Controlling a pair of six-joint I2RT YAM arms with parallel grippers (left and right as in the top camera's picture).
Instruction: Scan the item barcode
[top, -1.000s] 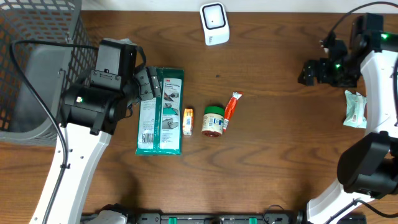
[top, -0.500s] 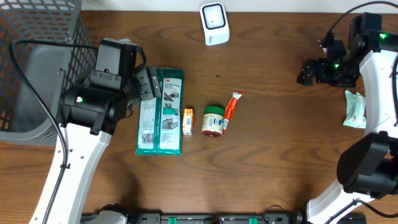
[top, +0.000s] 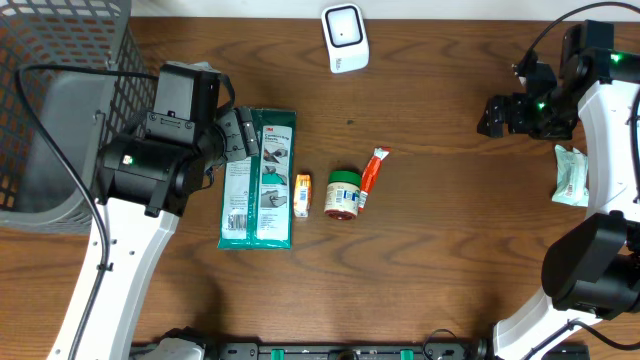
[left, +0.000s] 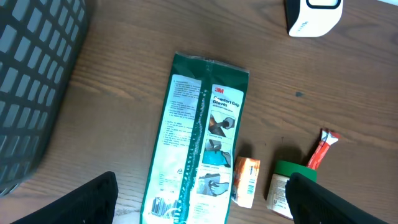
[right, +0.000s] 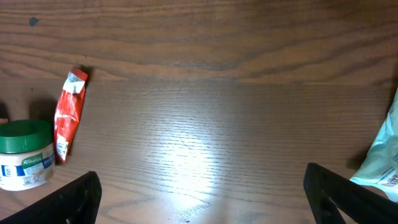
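Several items lie in a row mid-table: a green 3M glove pack (top: 258, 180), a small orange box (top: 302, 194), a green-lidded jar (top: 343, 194) and a red sachet (top: 372, 172). The white scanner (top: 345, 38) stands at the back edge. My left gripper (top: 240, 135) hovers open over the glove pack's left side. In the left wrist view the glove pack (left: 199, 143) lies below, between the wide-spread fingers (left: 87, 202), with its barcode (left: 160, 204) face up. My right gripper (top: 495, 115) is open at the far right, over bare wood (right: 202, 199), and holds nothing.
A grey plastic basket (top: 60, 100) fills the left back corner, close beside my left arm. A pale green packet (top: 570, 176) lies at the right edge, also in the right wrist view (right: 385, 155). Bare wood separates the sachet from the right gripper.
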